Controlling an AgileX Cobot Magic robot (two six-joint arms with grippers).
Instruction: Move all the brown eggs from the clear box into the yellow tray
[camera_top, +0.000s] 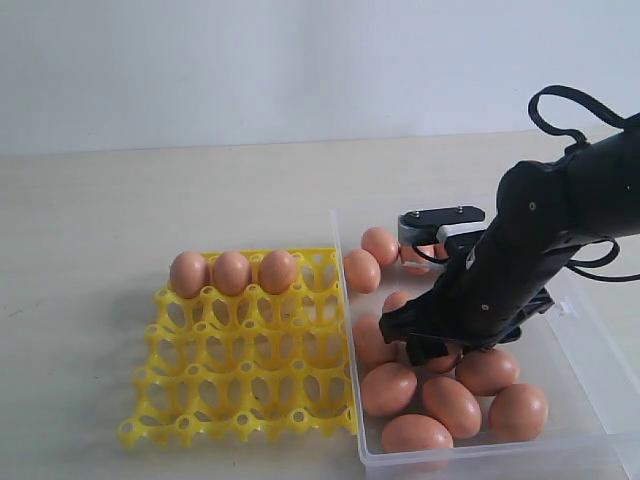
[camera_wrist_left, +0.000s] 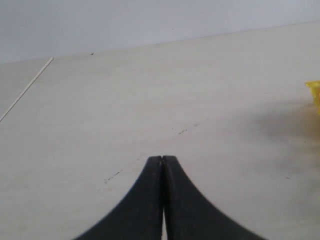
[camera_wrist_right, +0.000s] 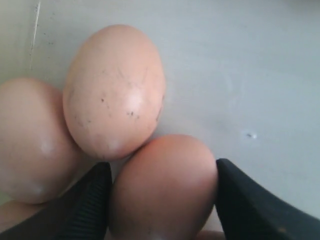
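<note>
The yellow tray (camera_top: 250, 360) holds three brown eggs (camera_top: 231, 272) in its far row. To its right the clear box (camera_top: 480, 455) holds several more brown eggs (camera_top: 452, 405). My right gripper (camera_top: 425, 345) is down inside the box among them. In the right wrist view its fingers (camera_wrist_right: 85, 200) stand open on both sides of one brown egg (camera_wrist_right: 165, 185), which rests against two neighbours (camera_wrist_right: 115, 90). My left gripper (camera_wrist_left: 162, 160) is shut and empty above the bare table, with only a corner of the yellow tray (camera_wrist_left: 315, 92) in its view.
The pale wooden table (camera_top: 150, 200) spreads round the tray and the box. The right arm's black body and cables (camera_top: 560, 210) hang over the box's right half. A wall runs behind the table.
</note>
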